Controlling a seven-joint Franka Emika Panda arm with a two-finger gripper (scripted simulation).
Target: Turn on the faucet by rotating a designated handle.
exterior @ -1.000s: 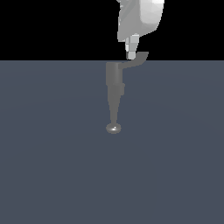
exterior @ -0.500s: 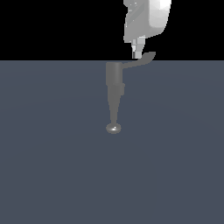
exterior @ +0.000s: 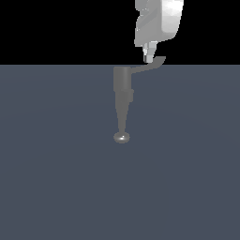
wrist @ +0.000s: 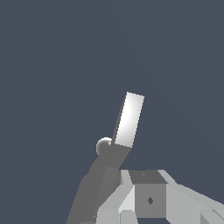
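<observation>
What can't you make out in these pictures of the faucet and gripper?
- Gripper: exterior view shows one narrow tip; whether it is open is unclear, and the top edge cuts off the arm.
- Contact with the handle: too small to tell.
- Faucet: wrist view, base cut off by the edge and gripper body.
</observation>
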